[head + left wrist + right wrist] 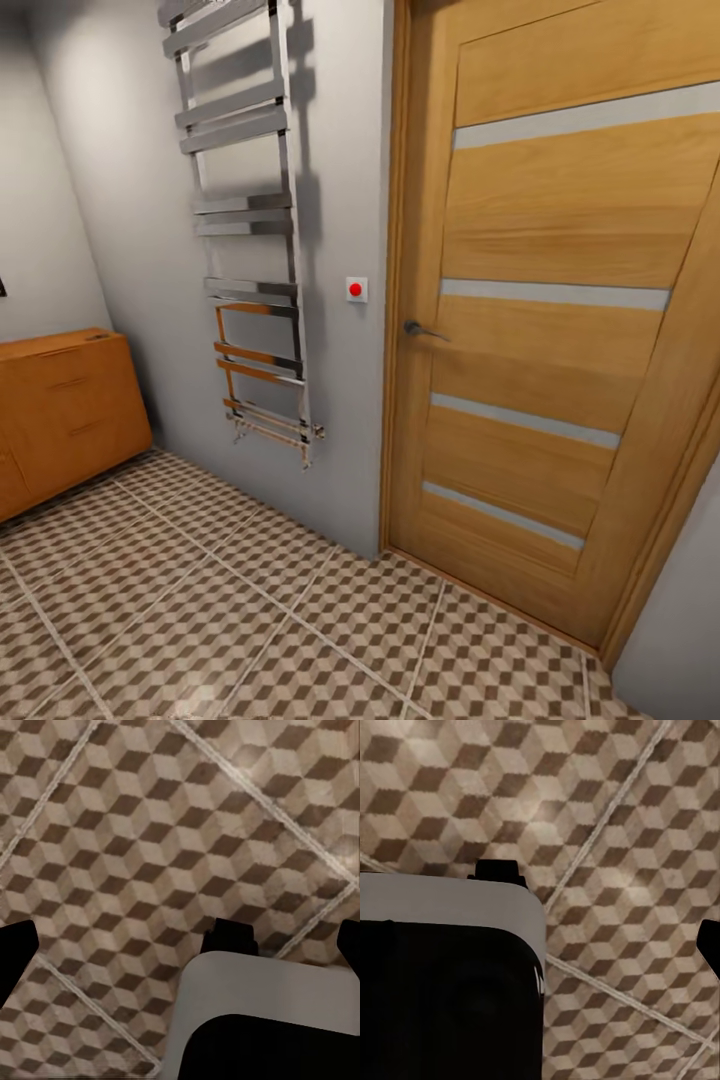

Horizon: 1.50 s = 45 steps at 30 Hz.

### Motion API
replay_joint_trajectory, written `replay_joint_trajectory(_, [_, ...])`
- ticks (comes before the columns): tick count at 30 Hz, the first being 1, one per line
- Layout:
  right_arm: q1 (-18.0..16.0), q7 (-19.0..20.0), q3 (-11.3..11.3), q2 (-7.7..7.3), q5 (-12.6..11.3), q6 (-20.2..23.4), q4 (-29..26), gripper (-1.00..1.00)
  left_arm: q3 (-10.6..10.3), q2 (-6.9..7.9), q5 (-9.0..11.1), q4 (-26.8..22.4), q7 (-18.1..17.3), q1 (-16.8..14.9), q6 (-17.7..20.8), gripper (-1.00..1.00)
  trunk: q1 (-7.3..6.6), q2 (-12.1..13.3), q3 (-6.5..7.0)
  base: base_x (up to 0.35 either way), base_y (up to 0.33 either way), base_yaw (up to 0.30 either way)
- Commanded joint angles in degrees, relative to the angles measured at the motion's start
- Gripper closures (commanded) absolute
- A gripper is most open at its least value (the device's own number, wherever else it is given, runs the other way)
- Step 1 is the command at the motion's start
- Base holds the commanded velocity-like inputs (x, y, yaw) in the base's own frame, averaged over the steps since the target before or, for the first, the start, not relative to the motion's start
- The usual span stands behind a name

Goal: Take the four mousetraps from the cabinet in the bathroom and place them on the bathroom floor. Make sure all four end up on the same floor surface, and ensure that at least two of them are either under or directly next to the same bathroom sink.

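Cabinet (65, 415) stands closed, well off to the left of both arms; no mousetraps visible, so fetching looks unstarted. Left end effector (184, 949) hangs spread over bathroom floor (150, 832), holding nothing; right end effector's spread: cannot tell.

Cube-patterned floor (172, 832) with pale grout lines lies beyond the dark fingers (15, 952), which stand wide apart; a grey-and-black robot part (255, 1020) sits between them.
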Motion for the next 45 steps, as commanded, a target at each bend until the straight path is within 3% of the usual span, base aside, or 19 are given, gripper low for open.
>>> replay_joint_trajectory(1, [-0.1,-0.2,0.1,-0.02,0.3,-0.3,0.2,-1.0,0.3,0.0,0.6,0.0,0.0,0.0,-0.2,-1.0,0.0,0.0,-0.06,0.0,0.0,0.242])
replay_joint_trajectory(45, [-0.1,-0.2,0.1,-0.03,0.4,-0.4,0.2,-1.0,0.5,-0.65,0.9,0.1,-0.1,0.0,-0.2,-1.0,0.0,0.0,-0.06,0.0,0.0,0.279])
